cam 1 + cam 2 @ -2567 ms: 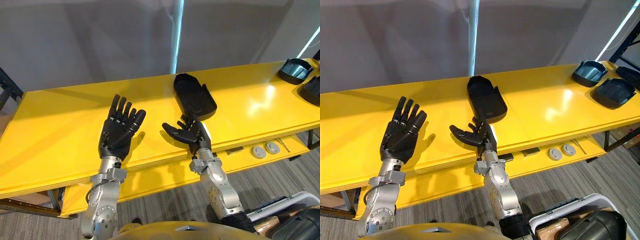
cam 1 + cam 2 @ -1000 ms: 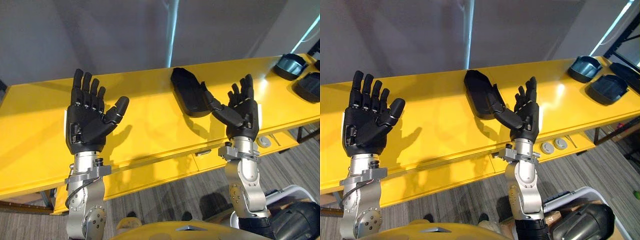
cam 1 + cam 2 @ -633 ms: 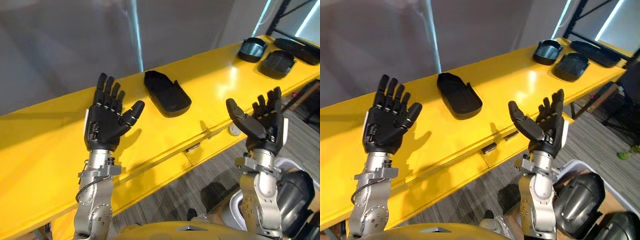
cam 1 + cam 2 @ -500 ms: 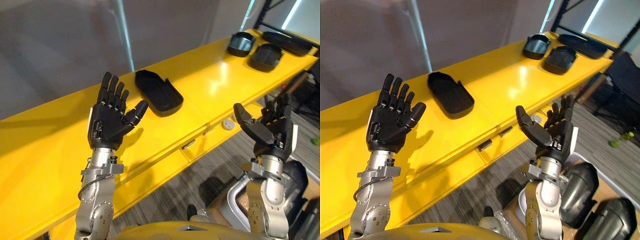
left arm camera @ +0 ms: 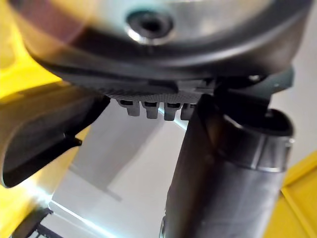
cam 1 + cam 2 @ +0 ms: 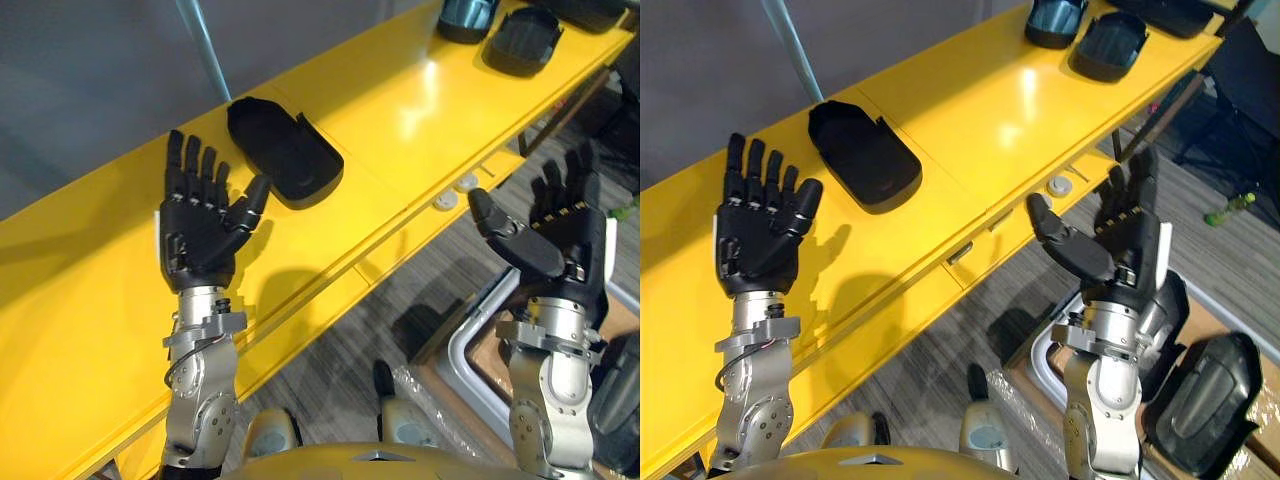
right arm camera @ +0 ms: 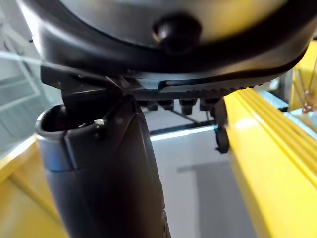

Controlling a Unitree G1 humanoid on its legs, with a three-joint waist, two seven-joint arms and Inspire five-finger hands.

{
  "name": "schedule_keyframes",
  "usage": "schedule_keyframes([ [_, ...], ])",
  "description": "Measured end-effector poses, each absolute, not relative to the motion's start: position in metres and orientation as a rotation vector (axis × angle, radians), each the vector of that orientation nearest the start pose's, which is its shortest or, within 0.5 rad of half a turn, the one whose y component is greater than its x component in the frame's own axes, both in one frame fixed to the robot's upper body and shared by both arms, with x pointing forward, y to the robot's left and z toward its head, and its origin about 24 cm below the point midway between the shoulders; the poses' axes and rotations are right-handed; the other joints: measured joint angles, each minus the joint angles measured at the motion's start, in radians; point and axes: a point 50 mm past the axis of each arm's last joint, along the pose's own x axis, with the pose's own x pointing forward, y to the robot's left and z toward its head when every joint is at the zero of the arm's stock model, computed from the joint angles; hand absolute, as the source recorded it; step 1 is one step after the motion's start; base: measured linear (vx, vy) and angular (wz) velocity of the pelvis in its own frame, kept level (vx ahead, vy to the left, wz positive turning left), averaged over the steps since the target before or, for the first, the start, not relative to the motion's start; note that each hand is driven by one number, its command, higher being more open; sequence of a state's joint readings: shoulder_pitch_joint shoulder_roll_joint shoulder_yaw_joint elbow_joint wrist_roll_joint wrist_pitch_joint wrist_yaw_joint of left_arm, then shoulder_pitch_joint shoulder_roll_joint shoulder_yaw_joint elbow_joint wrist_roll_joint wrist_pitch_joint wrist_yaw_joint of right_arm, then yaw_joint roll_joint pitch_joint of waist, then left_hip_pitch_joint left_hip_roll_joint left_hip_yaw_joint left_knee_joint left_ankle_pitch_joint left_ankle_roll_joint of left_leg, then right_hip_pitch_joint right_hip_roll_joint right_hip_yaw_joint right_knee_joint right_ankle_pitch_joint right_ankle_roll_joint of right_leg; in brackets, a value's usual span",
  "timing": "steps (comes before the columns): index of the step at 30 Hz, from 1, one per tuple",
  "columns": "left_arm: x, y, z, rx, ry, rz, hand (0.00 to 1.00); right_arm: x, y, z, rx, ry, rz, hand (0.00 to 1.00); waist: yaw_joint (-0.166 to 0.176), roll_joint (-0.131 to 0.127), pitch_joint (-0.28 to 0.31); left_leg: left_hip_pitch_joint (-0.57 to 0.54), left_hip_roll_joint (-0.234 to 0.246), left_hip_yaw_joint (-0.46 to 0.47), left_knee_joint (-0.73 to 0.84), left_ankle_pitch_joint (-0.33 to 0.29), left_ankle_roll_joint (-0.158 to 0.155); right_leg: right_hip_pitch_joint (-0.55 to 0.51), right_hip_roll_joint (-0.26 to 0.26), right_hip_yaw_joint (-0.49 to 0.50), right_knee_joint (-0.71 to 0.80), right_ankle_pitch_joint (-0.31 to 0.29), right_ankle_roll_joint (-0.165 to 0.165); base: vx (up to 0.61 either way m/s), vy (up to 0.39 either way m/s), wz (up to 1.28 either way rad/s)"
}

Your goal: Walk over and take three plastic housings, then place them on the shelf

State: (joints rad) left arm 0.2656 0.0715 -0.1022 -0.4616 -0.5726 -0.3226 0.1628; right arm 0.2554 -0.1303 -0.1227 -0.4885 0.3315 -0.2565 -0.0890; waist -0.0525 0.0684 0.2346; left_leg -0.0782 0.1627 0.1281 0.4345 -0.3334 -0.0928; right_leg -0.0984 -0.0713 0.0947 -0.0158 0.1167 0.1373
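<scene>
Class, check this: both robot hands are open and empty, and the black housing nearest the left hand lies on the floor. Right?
Not quite. The left hand and right hand are open and empty, but that black housing lies on the yellow shelf, not the floor; the left eye view shows it.

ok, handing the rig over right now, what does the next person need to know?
Left hand: open, empty, raised over the shelf.
Right hand: open, empty, raised over the floor.
Near housing lies on the shelf past the left hand; far housings sit at its right end.
Another housing lies down by the right arm.
Nothing in hand; next, probably fetch one from there.
</scene>
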Motion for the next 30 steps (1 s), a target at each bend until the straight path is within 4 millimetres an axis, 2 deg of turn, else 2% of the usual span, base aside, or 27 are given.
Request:
schedule_keyframes([
  [2, 0.188, 0.171, 0.109, -0.547, -0.439, 0.146, 1.0, 0.185, -0.206, 0.127, 0.191, -0.526, -0.183, 1.0, 0.009, -0.013, 0.008, 0.008, -0.011, 0.006, 0.009, -0.008, 0.008, 0.0, -0.008, 0.018, 0.008, 0.006, 0.007, -0.07, 0.134, -0.27],
  [3, 0.187, 0.17, 0.109, -0.529, -0.44, 0.139, 1.0, 0.183, -0.206, 0.127, 0.21, -0.534, -0.184, 1.0, 0.024, -0.02, 0.011, 0.02, -0.019, 0.015, 0.018, -0.015, 0.015, 0.007, -0.016, 0.026, 0.017, 0.006, 0.007, -0.05, 0.128, -0.19],
  [5, 0.187, 0.173, 0.11, -0.496, -0.449, 0.136, 1.0, 0.183, -0.205, 0.127, 0.211, -0.541, -0.178, 1.0, 0.028, -0.024, 0.01, 0.034, -0.032, 0.021, 0.021, -0.02, 0.023, 0.019, -0.028, 0.031, 0.017, 0.007, 0.008, -0.04, 0.117, -0.1],
  [9, 0.184, 0.187, 0.119, -0.429, -0.494, 0.152, 1.0, 0.184, -0.201, 0.127, 0.212, -0.558, -0.118, 1.0, 0.04, -0.023, 0.009, 0.049, -0.053, 0.032, 0.034, -0.031, 0.04, 0.035, -0.049, 0.036, 0.018, 0.008, 0.01, -0.04, 0.109, -0.06],
  [16, 0.183, 0.185, 0.124, -0.402, -0.518, 0.143, 1.0, 0.192, -0.188, 0.129, 0.257, -0.581, -0.086, 1.0, 0.076, -0.022, 0.008, 0.025, -0.05, -0.015, 0.063, -0.034, 0.037, 0.047, -0.049, -0.008, 0.016, 0.005, 0.008, -0.02, 0.005, 0.17],
  [19, 0.183, 0.18, 0.123, -0.414, -0.512, 0.13, 1.0, 0.197, -0.19, 0.124, 0.271, -0.558, -0.131, 1.0, 0.082, -0.02, 0.006, 0.0, -0.048, -0.059, 0.095, -0.042, 0.034, 0.047, -0.047, -0.042, 0.046, -0.015, 0.006, 0.0, -0.004, 0.34],
  [23, 0.178, 0.177, 0.118, -0.416, -0.495, 0.091, 1.0, 0.201, -0.194, 0.104, 0.288, -0.464, -0.236, 1.0, 0.103, -0.019, 0.006, 0.002, -0.047, -0.085, 0.164, -0.077, 0.038, 0.03, -0.035, -0.031, 0.14, -0.053, 0.014, -0.02, 0.05, -0.04],
  [25, 0.178, 0.176, 0.118, -0.4, -0.493, 0.057, 1.0, 0.199, -0.197, 0.1, 0.334, -0.452, -0.277, 1.0, 0.107, -0.02, 0.006, -0.001, -0.049, -0.072, 0.181, -0.089, 0.053, 0.029, -0.036, -0.01, 0.12, -0.016, 0.022, -0.1, 0.12, -0.37],
  [26, 0.176, 0.177, 0.117, -0.392, -0.491, 0.042, 1.0, 0.198, -0.199, 0.098, 0.381, -0.449, -0.286, 1.0, 0.107, -0.02, 0.006, -0.001, -0.048, -0.047, 0.183, -0.092, 0.064, 0.025, -0.036, -0.005, 0.091, 0.036, 0.014, -0.17, 0.151, -0.69],
  [28, 0.172, 0.176, 0.116, -0.381, -0.479, 0.023, 1.0, 0.199, -0.201, 0.099, 0.428, -0.457, -0.277, 1.0, 0.113, -0.02, 0.006, -0.001, -0.051, 0.012, 0.178, -0.093, 0.098, -0.005, -0.032, -0.036, 0.056, 0.141, -0.028, -0.21, 0.156, -1.07],
  [29, 0.173, 0.174, 0.115, -0.377, -0.468, -0.002, 1.0, 0.199, -0.201, 0.099, 0.437, -0.463, -0.277, 1.0, 0.119, -0.021, 0.005, 0.003, -0.045, 0.065, 0.153, -0.075, 0.128, -0.015, -0.028, -0.083, -0.004, 0.253, -0.071, -0.26, 0.136, -1.3],
  [30, 0.176, 0.173, 0.116, -0.374, -0.47, -0.014, 1.0, 0.203, -0.198, 0.103, 0.447, -0.479, -0.26, 1.0, 0.115, -0.01, 0.01, 0.006, -0.026, 0.12, 0.127, -0.043, 0.138, -0.043, -0.033, -0.16, 0.07, 0.201, -0.097, -0.28, 0.13, -1.09],
])
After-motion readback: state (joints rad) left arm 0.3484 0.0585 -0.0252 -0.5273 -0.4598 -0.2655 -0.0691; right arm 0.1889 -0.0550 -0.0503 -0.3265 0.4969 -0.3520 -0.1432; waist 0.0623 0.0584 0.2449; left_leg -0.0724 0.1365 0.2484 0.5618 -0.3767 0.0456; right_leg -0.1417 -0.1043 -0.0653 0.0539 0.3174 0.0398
